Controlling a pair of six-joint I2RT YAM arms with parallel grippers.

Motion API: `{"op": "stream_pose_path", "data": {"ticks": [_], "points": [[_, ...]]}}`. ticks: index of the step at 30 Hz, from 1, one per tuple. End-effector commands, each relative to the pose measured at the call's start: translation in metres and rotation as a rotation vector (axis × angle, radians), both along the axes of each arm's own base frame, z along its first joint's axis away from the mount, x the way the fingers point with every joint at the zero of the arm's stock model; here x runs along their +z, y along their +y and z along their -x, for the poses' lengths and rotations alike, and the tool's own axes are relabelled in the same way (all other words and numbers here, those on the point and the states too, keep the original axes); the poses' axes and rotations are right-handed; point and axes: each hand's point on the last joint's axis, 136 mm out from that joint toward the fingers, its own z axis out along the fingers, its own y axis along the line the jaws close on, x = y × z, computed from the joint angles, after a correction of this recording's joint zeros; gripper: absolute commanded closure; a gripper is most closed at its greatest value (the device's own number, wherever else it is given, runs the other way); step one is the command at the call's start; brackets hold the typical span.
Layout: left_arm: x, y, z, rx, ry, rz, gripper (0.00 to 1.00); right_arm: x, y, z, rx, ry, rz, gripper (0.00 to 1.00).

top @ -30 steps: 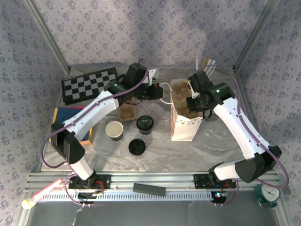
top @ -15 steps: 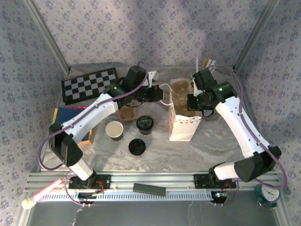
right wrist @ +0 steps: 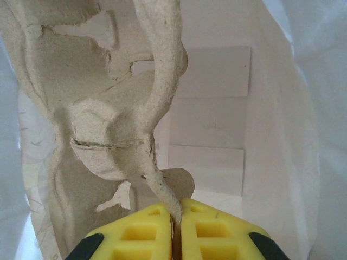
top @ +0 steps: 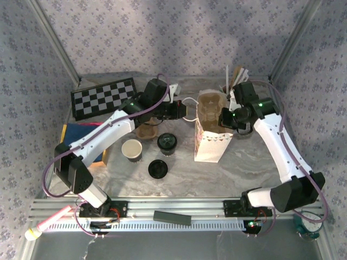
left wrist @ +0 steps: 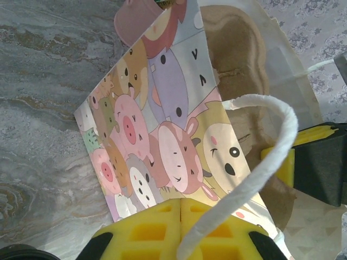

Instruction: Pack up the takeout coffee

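The takeout coffee (top: 167, 142), a dark cup with a black lid, stands on the table left of the paper bag (top: 209, 138). My left gripper (top: 182, 109) (left wrist: 180, 201) is shut on the bag's white rope handle (left wrist: 271, 146) and holds the cartoon-printed side (left wrist: 162, 124) from the left. My right gripper (top: 225, 116) (right wrist: 176, 208) is shut on the edge of a grey pulp cup carrier (right wrist: 108, 135) (top: 209, 105). The carrier stands in the bag's open mouth, against the white inside (right wrist: 217, 124).
A lidless cup (top: 132, 149) and a loose black lid (top: 157, 169) sit near the coffee. A second pulp carrier (top: 146, 130) lies behind them. A chessboard (top: 103, 97) and a blue book (top: 81, 135) are at the left. Sticks (top: 236, 76) stand at the back right.
My right gripper has turned but hardly moved from its place, still holding the carrier. My left gripper has stayed almost still with the handle.
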Motion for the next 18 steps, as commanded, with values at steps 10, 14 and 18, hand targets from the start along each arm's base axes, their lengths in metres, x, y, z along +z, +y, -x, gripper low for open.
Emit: {"op": "stream_pose_path", "data": {"ticks": [10, 14, 18], "points": [[0.0180, 0.0061, 0.0055, 0.019, -0.034, 0.042, 1.00, 0.0101, 0.0053, 0.0005, -0.043, 0.010, -0.136, 0.89], [0.0165, 0.0056, 0.0055, 0.020, -0.031, 0.044, 1.00, 0.0102, 0.0069, -0.0003, -0.059, 0.037, -0.150, 0.88], [0.0147, 0.0062, 0.0067, 0.020, -0.026, 0.045, 1.00, 0.0094, 0.0086, 0.0000, -0.074, 0.061, -0.172, 0.88]]}}
